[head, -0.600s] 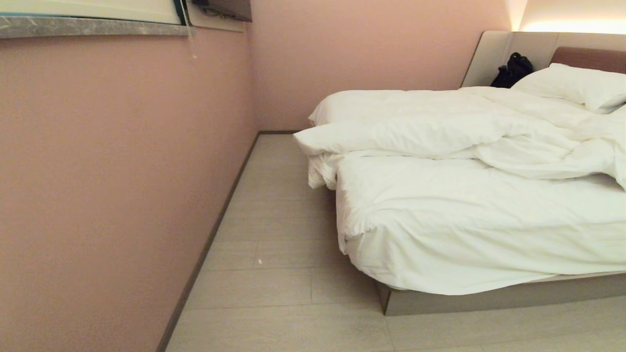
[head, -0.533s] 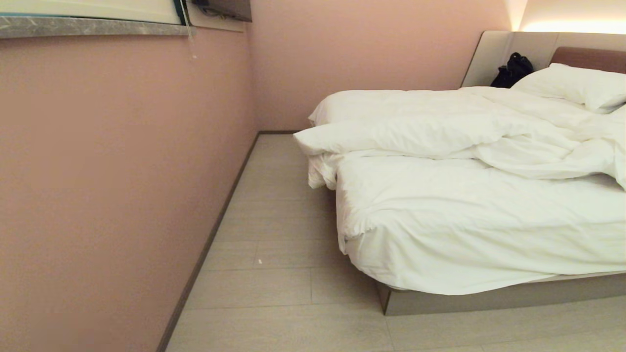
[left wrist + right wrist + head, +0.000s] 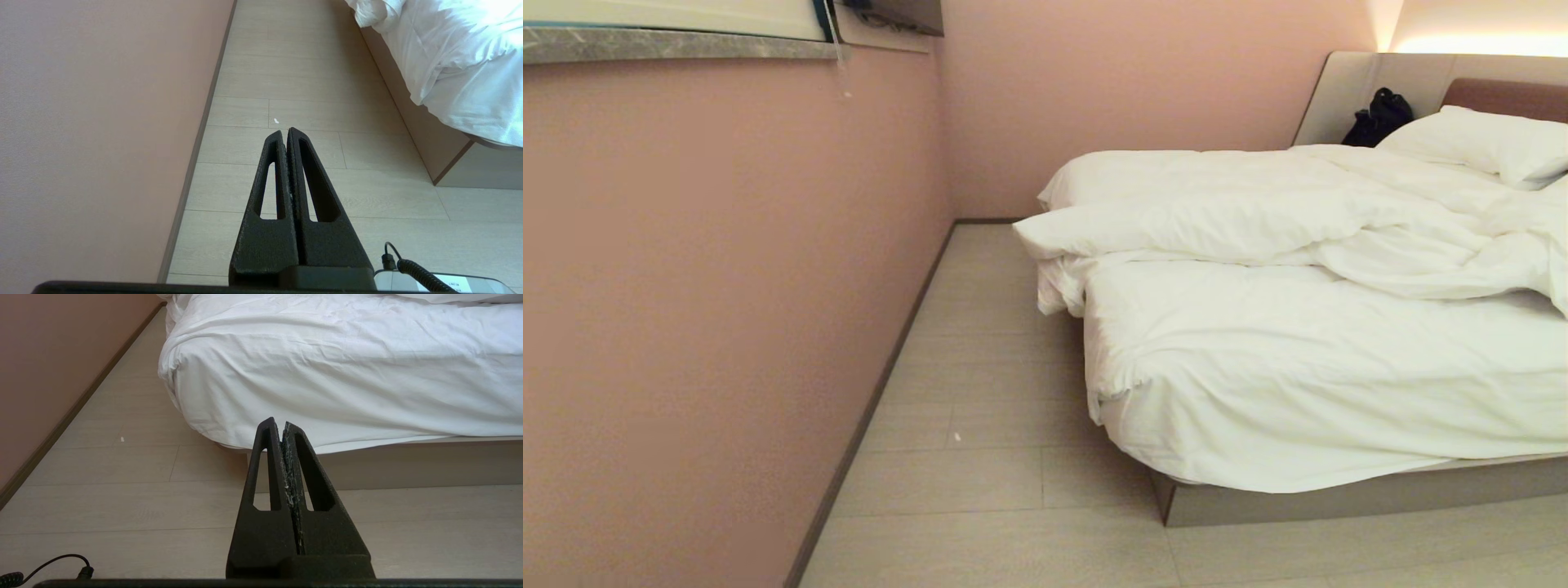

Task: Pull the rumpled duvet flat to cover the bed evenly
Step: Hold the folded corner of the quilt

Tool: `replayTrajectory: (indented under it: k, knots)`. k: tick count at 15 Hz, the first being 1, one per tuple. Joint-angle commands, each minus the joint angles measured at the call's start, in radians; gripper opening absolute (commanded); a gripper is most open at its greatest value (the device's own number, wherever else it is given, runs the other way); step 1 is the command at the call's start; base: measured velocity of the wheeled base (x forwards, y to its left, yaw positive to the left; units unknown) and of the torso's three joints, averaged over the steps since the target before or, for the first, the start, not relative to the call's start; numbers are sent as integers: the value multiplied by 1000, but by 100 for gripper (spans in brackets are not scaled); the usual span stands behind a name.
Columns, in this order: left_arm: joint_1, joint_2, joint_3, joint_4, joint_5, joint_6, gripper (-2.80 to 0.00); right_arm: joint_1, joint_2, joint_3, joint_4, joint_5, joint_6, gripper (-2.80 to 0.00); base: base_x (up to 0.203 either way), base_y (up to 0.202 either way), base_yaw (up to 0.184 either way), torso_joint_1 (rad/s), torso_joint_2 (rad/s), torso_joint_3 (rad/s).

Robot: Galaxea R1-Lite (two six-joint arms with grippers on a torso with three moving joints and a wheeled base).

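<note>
A: Where is the duvet (image 3: 1282, 212)?

B: On the bed (image 3: 1339, 494), bunched in thick folds across the middle and toward the headboard (image 3: 1347, 90). One folded end sticks out past the foot edge nearest the pink wall (image 3: 727, 286). The near side of the mattress shows only the white sheet (image 3: 1307, 384), which hangs over the foot corner.

A: Anything else on the bed?

B: A pillow (image 3: 1478, 143) at the head end, and a black bag (image 3: 1376, 118) against the headboard.

A: Left gripper (image 3: 286, 131)?

B: Fingers pressed together, holding nothing. It points at the floor (image 3: 306, 81) between the wall and the bed's foot, well apart from the bedding.

A: Right gripper (image 3: 278, 422)?

B: Also closed and empty. It faces the long side of the bed, near the corner, not touching the sheet.
</note>
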Motion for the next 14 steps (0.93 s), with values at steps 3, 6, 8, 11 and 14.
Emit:
replayTrajectory:
  k: [3,6,8,11,14]
  knots:
    - [0,0,0,1,1,-1,-280,0,0,0,0,0,0,-280,0,0,0,0,0,0]
    - [0,0,0,1,1,-1,-280,0,0,0,0,1,0,-280,0,0,0,0,0,0]
    - [0,0,0,1,1,1,-280,0,0,0,0,0,0,-280,0,0,0,0,0,0]
    - [0,0,0,1,1,2,-280,0,0,0,0,0,0,-280,0,0,0,0,0,0]
    - [0,0,0,1,1,2,-280,0,0,0,0,0,0,-280,0,0,0,0,0,0]
